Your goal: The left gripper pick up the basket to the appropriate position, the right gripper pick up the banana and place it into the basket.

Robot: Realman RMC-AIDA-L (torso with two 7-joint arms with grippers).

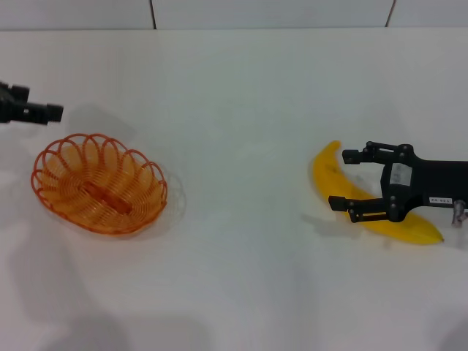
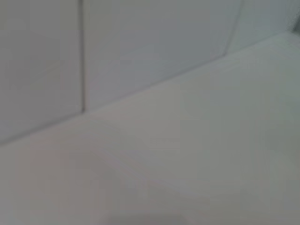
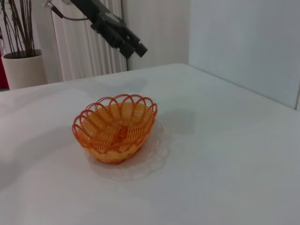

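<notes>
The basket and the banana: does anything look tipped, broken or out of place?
Nothing stands out. The basket sits upright and empty; the banana lies flat, whole, beneath the open right gripper's fingers.

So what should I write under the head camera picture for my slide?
Right gripper, open, hovers above the banana; the basket sits empty below the left gripper.

**Two black robot claws**

The right pincer [image 1: 345, 179] is showing thin black bars with open gaps and small white stickers. The left pincer [image 1: 44, 112] is looking all black and blocky, and a thin cable [image 3: 65, 16] is hanging behind it.
</notes>
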